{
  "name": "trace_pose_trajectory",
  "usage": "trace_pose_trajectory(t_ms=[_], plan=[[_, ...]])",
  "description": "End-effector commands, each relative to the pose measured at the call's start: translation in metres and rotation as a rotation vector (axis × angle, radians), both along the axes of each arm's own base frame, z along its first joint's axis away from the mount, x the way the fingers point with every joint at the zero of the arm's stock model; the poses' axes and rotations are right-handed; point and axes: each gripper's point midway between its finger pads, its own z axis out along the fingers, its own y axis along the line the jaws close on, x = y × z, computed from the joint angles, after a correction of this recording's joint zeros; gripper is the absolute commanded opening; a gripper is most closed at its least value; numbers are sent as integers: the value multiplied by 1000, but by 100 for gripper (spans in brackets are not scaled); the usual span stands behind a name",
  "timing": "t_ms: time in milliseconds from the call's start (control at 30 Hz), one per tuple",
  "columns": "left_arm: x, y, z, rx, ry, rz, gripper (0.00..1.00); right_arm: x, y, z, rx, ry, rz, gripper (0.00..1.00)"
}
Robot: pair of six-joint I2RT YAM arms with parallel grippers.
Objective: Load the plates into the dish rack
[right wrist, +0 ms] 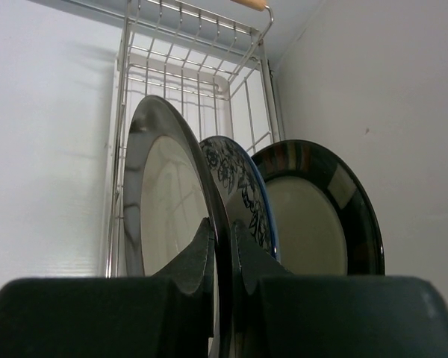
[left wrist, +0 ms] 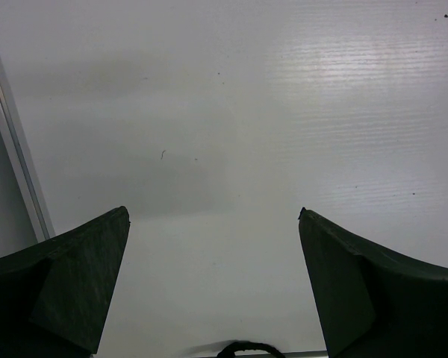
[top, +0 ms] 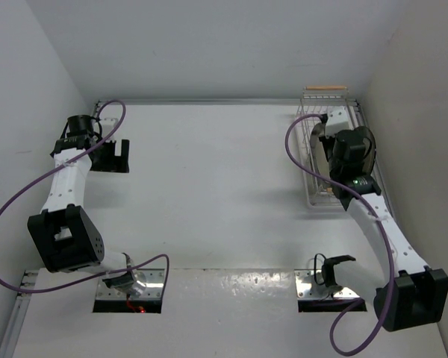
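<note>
The right gripper (right wrist: pixel 222 235) is closed on the rim of the glossy round plate with a dark rim and a cream centre (right wrist: pixel 160 209). One finger presses on each face of it, so the plate is clamped on edge and stands nearly upright. I think it is held this way because a plate can enter the rack only edge first, between the wires.

This plate is at the near end of the rectangular white wire dish rack (right wrist: pixel 194 74), which stands at the far right of the white table (left wrist: pixel 284 112), just beside the right wall (right wrist: pixel 373 89). The light wooden bar handle (right wrist: pixel 250 4) of the rack shows at its far end. Behind the held plate, further to the right in the wrist view, stand the white-and-blue floral round plate (right wrist: pixel 239 183) and then the dark-rimmed round plate with pale marks on its rim (right wrist: pixel 321 216). Both are on edge and lean a little. So all three plates are in or over the rack. Whether the lower edge of the held plate already rests on the rack base I cannot tell, because the gripper body hides it.

The left gripper (left wrist: pixel 213 216) is at the far left, well apart from the rack, with its jaws wide apart over bare table and holding nothing. It seems parked there so that it does not disturb the right arm.

In my judgement the task is nearly finished; what remains is to let go of the last plate.
</note>
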Motion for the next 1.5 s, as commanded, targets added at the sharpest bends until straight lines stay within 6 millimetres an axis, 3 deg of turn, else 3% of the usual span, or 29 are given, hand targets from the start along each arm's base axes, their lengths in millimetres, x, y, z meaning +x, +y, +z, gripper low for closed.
trace_pose_trajectory(t_ms=[0, 133, 300, 333, 433, 500, 600, 767, 967, 1100, 1267, 1333, 1400, 1467], plan=[[8, -2, 14, 15, -52, -13, 100, -3, 3, -1, 98, -48, -38, 4], [8, -2, 14, 15, -52, -13, 100, -5, 5, -14, 105, -19, -27, 19], [8, -2, 14, 15, -52, -13, 100, -1, 4, -12, 108, -27, -35, 46], [8, -2, 14, 15, -52, -13, 100, -1, 5, -9, 111, -31, -34, 46], [8, -2, 14, 15, -52, -13, 100, 1, 5, 4, 113, -57, -26, 46], [8, -2, 14, 15, -52, -13, 100, 2, 7, 12, 110, -72, -19, 52], [8, -2, 14, 15, -52, -13, 100, 2, 5, 35, 107, -120, -21, 69], [8, -2, 14, 15, -52, -13, 100, -1, 4, 69, 104, -180, -12, 81], [8, -2, 14, 15, -52, -13, 100, -12, 9, 114, 124, -263, 27, 83], [8, -2, 14, 15, -52, -13, 100, -20, 7, 119, 142, -273, 20, 82], [8, -3, 14, 8, -54, -18, 100, -9, -5, 98, 150, -190, -28, 18], [8, -4, 17, 10, -63, -18, 100, -1, -11, 90, 153, -140, -51, 20], [7, -4, 20, 13, -71, -18, 100, 6, -19, 73, 172, -54, -87, 29], [4, -3, 19, 21, -68, -12, 100, 8, -19, 77, 217, -52, -102, 35]])
